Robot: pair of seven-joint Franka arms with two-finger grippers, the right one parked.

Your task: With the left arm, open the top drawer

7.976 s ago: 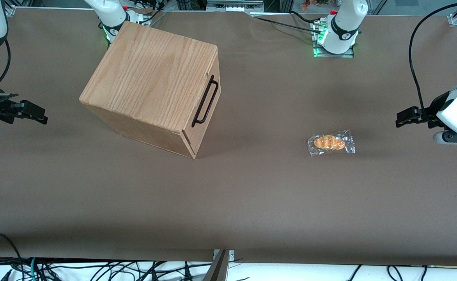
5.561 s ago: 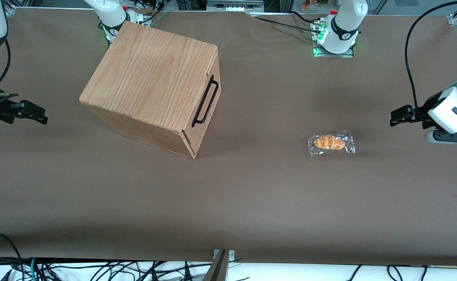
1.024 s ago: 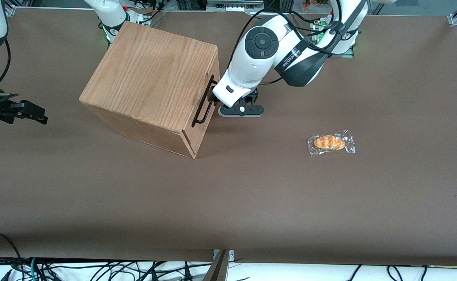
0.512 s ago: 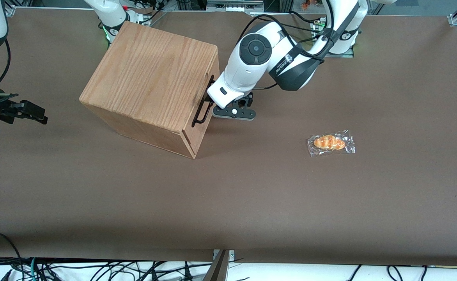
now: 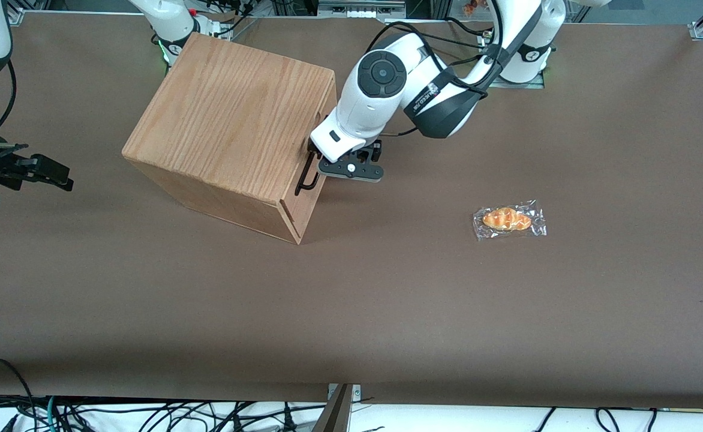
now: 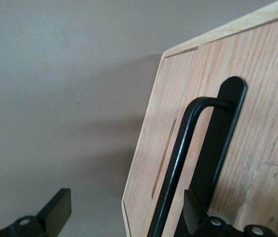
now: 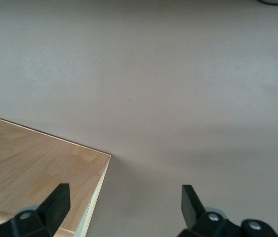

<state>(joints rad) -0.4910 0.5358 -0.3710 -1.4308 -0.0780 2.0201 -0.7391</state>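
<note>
The oak cabinet (image 5: 231,120) stands on the brown table with its front turned toward the working arm's end. The top drawer (image 5: 314,195) sits flush in it, and its front fills much of the left wrist view (image 6: 257,123). The black bar handle (image 5: 305,180) crosses that front. The left arm (image 5: 381,90) reaches down to the handle. Its gripper (image 5: 315,157) is right at the bar and open. In the left wrist view the handle (image 6: 178,168) runs between the fingers of the gripper (image 6: 126,210) without being clamped; one fingertip (image 6: 194,217) is over the drawer front, the other beside the drawer over the table.
A wrapped bread roll (image 5: 509,219) lies on the table toward the working arm's end, nearer to the front camera than the gripper. The left arm's base (image 5: 525,48) stands at the table's back edge. Cables lie along the front edge.
The left arm swung in from the table's end, and in the last second its gripper slid closer onto the handle. The drawer has not moved.
</note>
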